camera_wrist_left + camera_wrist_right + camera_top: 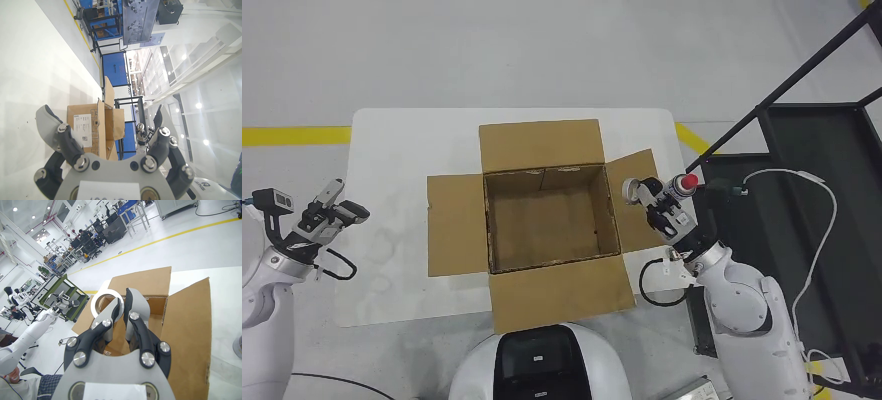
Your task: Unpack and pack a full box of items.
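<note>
Top view: cardboard box (542, 183) sits mid white table (392, 150), all 4 flaps folded out flat, bare cardboard floor showing inside. My right gripper (647, 196) hangs over the right-hand flap with a tape roll (630, 189) in it. My left gripper (337, 211) is off the table's left edge, well apart from the box.

Left wrist view: left gripper (102, 113) spread wide, fingers (45, 113) far apart w/ nothing between them. Box (111, 123) beyond, on the table (28, 75). On its side wall there's a white label (82, 130) w/ lines of small print and a square code, too small to read. Next to it are black printed panels (93, 124) on the cardboard, also not legible.

Right wrist view: right gripper (122, 306) nearly closed, clamped on the tape roll (96, 306), a pale grey ring. One finger (116, 309) is inside the ring, the other outside, so the ring wall is pinched between. Roll is up over the right-hand flap, above the rim, not touching the cardboard. Table (217, 272) shows past the flaps.
</note>
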Motion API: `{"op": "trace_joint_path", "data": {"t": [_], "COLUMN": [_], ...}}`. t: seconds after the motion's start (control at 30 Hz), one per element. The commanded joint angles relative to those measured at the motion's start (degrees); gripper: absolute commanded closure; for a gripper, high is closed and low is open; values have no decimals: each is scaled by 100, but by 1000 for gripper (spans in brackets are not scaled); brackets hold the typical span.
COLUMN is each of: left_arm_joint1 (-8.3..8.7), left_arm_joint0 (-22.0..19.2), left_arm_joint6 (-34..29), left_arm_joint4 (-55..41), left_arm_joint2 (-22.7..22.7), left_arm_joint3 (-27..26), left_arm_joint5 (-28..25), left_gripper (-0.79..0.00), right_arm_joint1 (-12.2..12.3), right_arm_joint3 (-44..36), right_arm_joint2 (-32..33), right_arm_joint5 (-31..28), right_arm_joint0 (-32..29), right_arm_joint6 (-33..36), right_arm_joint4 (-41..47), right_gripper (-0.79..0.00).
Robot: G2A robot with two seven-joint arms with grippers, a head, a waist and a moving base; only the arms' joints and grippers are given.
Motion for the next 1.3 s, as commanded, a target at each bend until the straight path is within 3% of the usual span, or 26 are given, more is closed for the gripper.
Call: {"op": "trace_joint_path", "data": {"t": [0.0,0.4,0.8,0.97,1.27], "left_arm_joint1": [0,0,0,0,0], "left_arm_joint0": [0,0,0,0,0], "left_arm_joint6": [0,0,0,0,0], "left_arm_joint4": [0,0,0,0,0], "left_arm_joint2": [0,0,0,0,0], "left_arm_joint3": [0,0,0,0,0], "left_arm_joint5": [0,0,0,0,0], "left_gripper": [-785,-785,-785,-785,-785], "right_arm_joint1": [0,11,188,181,115], "right_arm_joint3": [0,6,314,735,1841], "right_arm_joint2": [0,60,2042,2240,1648], "right_arm_joint5": [0,-5,-1114,-1307,-974], "right_arm_joint0": [0,-14,-1116,-1420,-1415], "right_arm_joint6": [0,-32,102,-332,-1881], "right_arm_joint4": [0,-49,351,-462,-2894], "right_gripper": [0,0,0,0,0]}}
